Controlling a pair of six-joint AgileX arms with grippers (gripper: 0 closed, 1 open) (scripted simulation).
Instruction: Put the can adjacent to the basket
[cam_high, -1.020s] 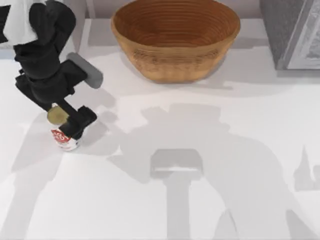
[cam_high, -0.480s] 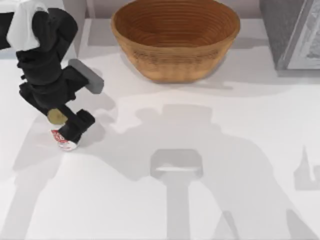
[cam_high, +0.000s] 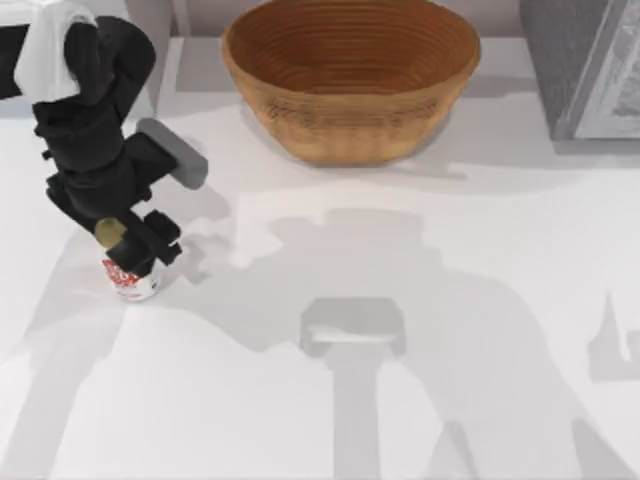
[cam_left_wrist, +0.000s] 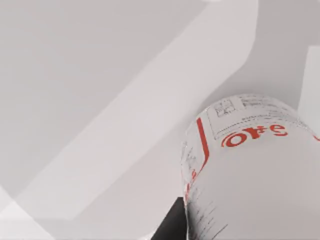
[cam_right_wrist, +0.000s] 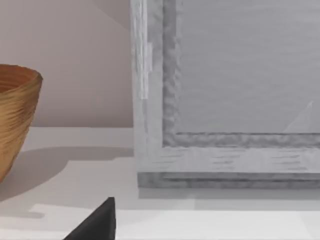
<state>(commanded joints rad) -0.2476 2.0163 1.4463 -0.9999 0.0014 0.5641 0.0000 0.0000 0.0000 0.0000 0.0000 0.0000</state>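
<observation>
The table (cam_high: 420, 330) spreads white across the top view, barred with grey shadows; at its upper middle sits the basket (cam_high: 350, 80), the big orange-brown wicker bowl, and a slice of its wall turns up at the left edge of the right wrist view too (cam_right_wrist: 15, 120); beside it in the upper right corner stands a grey framed box (cam_high: 585, 65), well clear of the action; the right arm is parked near that box.

Down the left side of the frame reaches the left arm (cam_high: 90, 130), black and bulky, and at its tip the left gripper (cam_high: 135, 258) sits right over the can (cam_high: 130, 280), low in the left third of the picture; the dark fingers (cam_high: 160, 242) flank the can's upper part and appear to have it clamped, though the exact contact is hidden under the arm; in the left wrist view the can (cam_left_wrist: 250, 170) looms very close, its red lettering plain to read.

Now the relation that matters: the basket lies up and to the right of the can, well apart from it, bare table between; the can stands upright, long axis vertical; so the coming carry, by this reading, runs diagonally toward the basket's near left flank, and the left arm is plainly the nearer one for the job.
</observation>
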